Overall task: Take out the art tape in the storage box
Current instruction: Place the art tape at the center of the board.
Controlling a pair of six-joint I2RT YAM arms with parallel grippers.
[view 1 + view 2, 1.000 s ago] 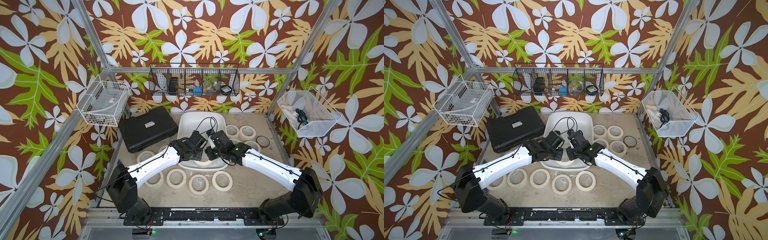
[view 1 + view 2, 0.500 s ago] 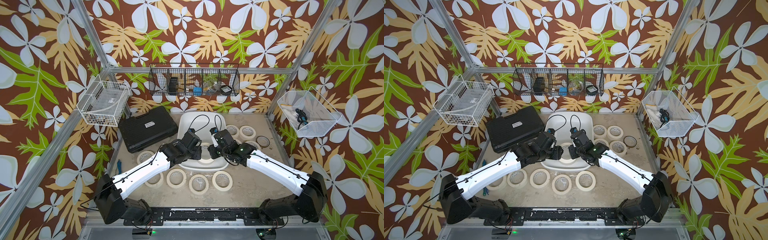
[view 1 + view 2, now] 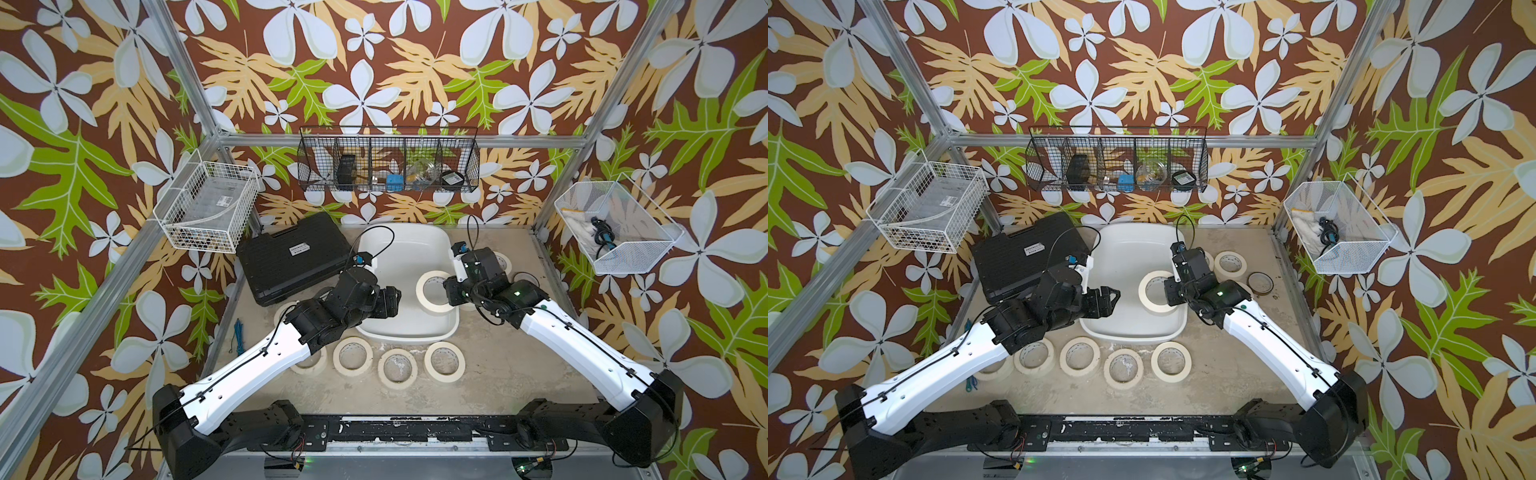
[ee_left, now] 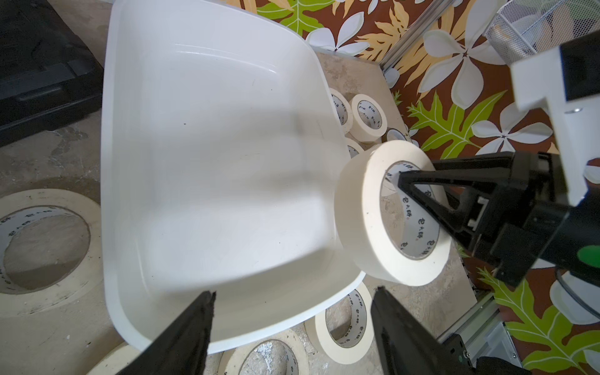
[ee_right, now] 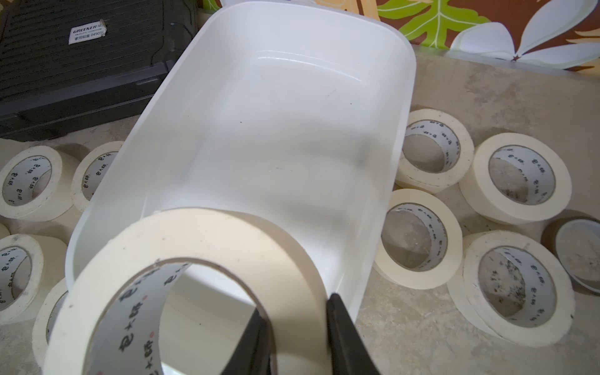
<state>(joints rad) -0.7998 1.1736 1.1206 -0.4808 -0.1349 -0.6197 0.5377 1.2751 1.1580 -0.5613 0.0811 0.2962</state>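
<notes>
Pinching the roll by its wall, the right gripper has one finger inside the core and one outside, the jaws nearly closed on the band. In both top views the roll sits at about 3 o'clock from the middle of the box, just inside the right rim, with its hole facing roughly upward. From the left wrist view it appears lifted clear of the box floor, at about rim height. No other roll shows inside the box.

The left gripper hangs empty with its jaws spread wide, over the box's edge at about 8 o'clock. The roll lies at 3 o'clock from it, well apart. The right arm is plainly the one to finish this.

The way out is probably short: toward 3 o'clock, across the right rim. Loose rolls already crowd the table just beyond that rim. Bare table at about 4 to 5 o'clock looks like the freer spot for setting the roll down flat.
</notes>
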